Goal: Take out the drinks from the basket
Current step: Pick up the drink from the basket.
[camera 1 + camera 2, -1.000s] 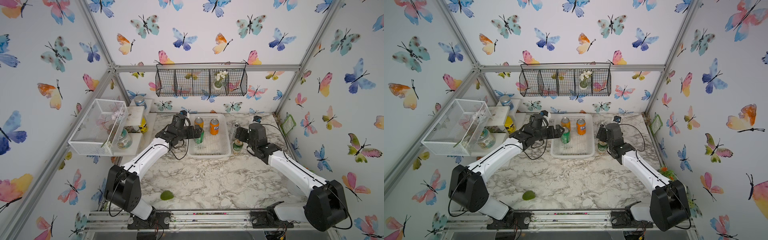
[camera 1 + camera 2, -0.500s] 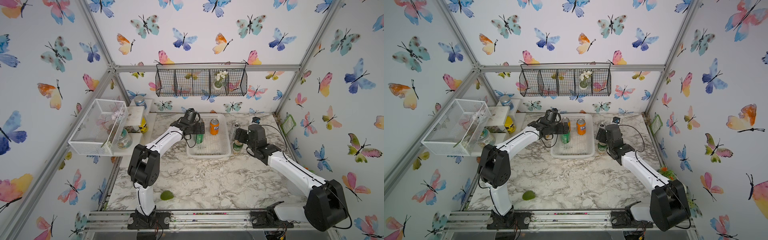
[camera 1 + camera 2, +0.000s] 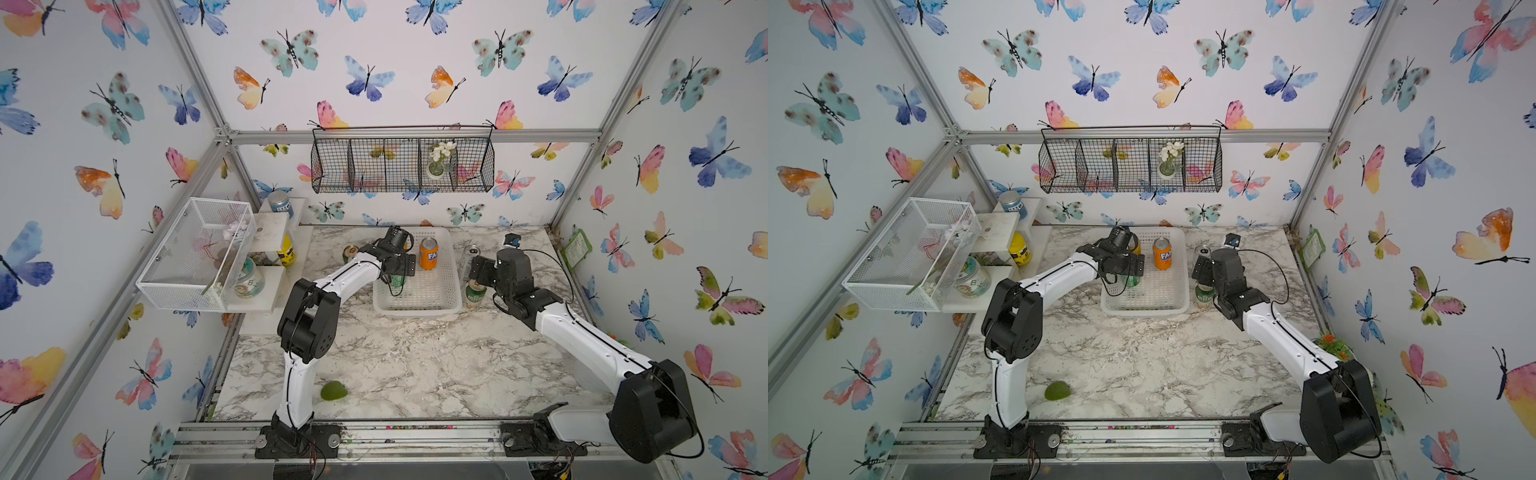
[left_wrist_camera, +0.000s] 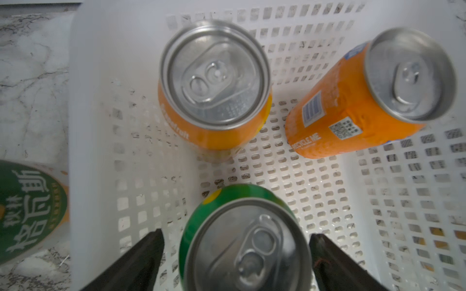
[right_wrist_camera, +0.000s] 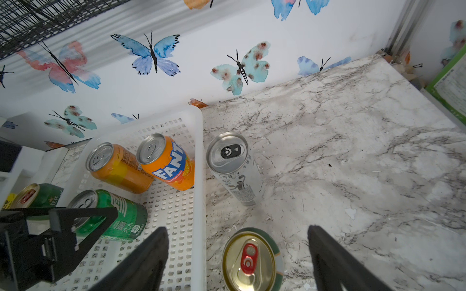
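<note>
Basket (image 3: 417,309), white and perforated, sits on the tabletop (image 3: 415,365) toward the far wall, roughly mid-width.

Three drinks are inside it:
- The bright green can (image 4: 242,252) stands along the left wall, about halfway back.
- The plain orange can (image 4: 214,88) is beyond it, in the far left corner.
- The Fanta can (image 3: 428,253) stands upright just right of that one, at the far end.

My left claw (image 4: 236,234) reaches in over the left rim of the basket and hangs spread around the bright green can, one finger on each side. A strip of basket floor shows between one finger and the can, so the claw is not clenched. The other finger sits very close to the can; I cannot tell whether it touches.

Three drinks are out on the tabletop:
- The slim silver-white can (image 5: 234,166) stands upright just right of the basket, level with its far end.
- The gold-topped green can (image 5: 249,259) stands just right of the basket, nearer to me.
- The second gold-topped can (image 3: 350,252) is just left of the basket, on the far side.

My right claw (image 5: 237,229) hovers over the gold-topped green can. Its fingers are apart, and marble shows on both sides of the can top. The claw is released and grips nothing.
</note>
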You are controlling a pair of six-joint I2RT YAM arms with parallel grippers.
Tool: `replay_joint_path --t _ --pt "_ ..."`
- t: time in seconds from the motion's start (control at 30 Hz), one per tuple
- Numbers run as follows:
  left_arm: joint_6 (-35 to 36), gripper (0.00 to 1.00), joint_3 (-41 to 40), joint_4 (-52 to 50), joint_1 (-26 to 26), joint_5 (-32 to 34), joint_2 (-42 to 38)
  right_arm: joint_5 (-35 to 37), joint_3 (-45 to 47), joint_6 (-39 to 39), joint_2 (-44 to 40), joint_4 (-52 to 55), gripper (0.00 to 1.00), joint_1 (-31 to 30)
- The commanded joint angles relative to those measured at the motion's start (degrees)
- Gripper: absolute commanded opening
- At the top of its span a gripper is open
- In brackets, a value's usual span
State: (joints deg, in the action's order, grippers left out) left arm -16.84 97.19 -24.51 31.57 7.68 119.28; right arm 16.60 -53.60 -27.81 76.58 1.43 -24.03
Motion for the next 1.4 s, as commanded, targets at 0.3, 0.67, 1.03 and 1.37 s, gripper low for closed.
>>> replay_joint_path --t 0.3,0.67,1.03,1.37 --pt "0.7 0.78 1.3 -2.5 -0.2 1.7 2.2 -0.3 0.7 0.6 -0.5 -1.1 0.89 0.0" --pt "0.0 0.69 2.3 -2.6 -0.2 0.5 2.1 -0.3 0.2 0.6 0.1 -1.0 0.89 0.0" --pt "-0.2 0.66 5.1 -2.6 -0.2 -1.1 -0.3 -0.2 -0.1 0.7 0.2 -0.9 0.89 0.0" --pt "0.6 0.63 6.2 -3.1 -0.3 -1.3 -7.5 0.0 -0.2 0.7 0.0 -0.8 0.89 0.0"
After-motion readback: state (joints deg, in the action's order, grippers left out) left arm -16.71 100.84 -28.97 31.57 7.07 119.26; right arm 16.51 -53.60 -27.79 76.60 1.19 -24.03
